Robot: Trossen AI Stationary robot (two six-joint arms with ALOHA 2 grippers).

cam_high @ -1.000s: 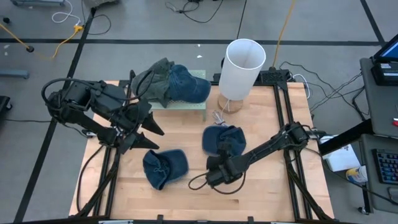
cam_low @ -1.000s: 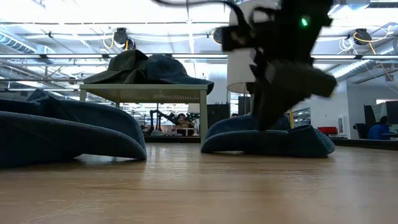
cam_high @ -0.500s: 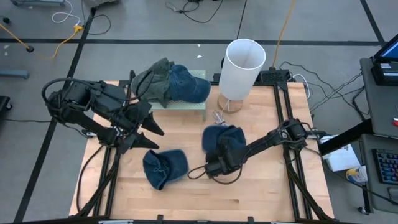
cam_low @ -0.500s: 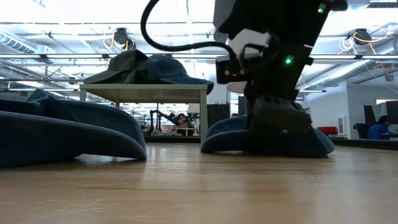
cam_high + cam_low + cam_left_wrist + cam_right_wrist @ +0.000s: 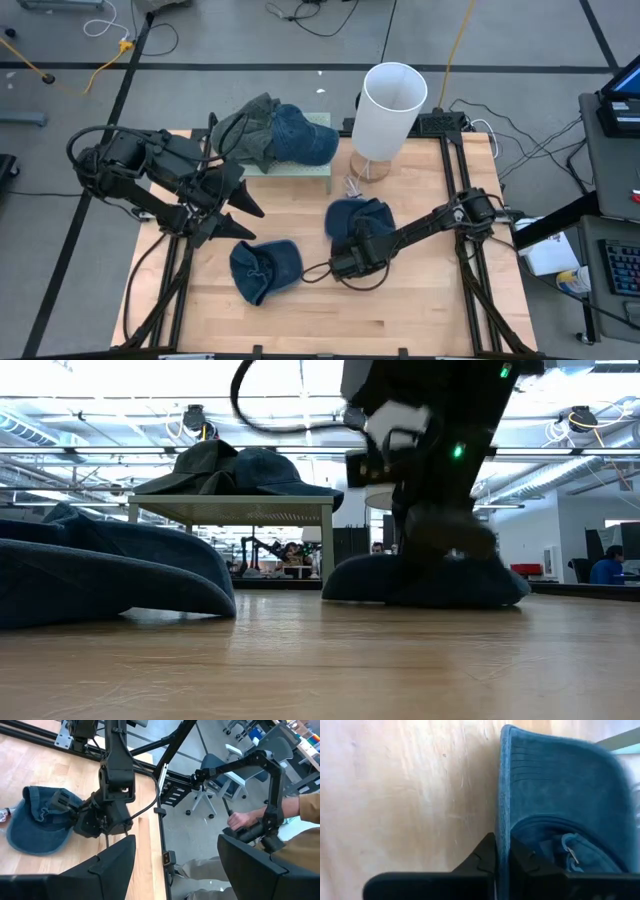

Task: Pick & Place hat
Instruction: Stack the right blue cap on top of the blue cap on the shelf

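From above, I've got the right gripper down at the near edge of the dark blue denim cap mid-counter: grasp step. Low view: it sits right on the cap's brim. Right wrist: the fingers straddle the brim edge, seemingly pinching it. Next I'd lift straight up; the small green stand is piled with caps, the white cylinder close beside. Left gripper waits spread open at the counter's left.
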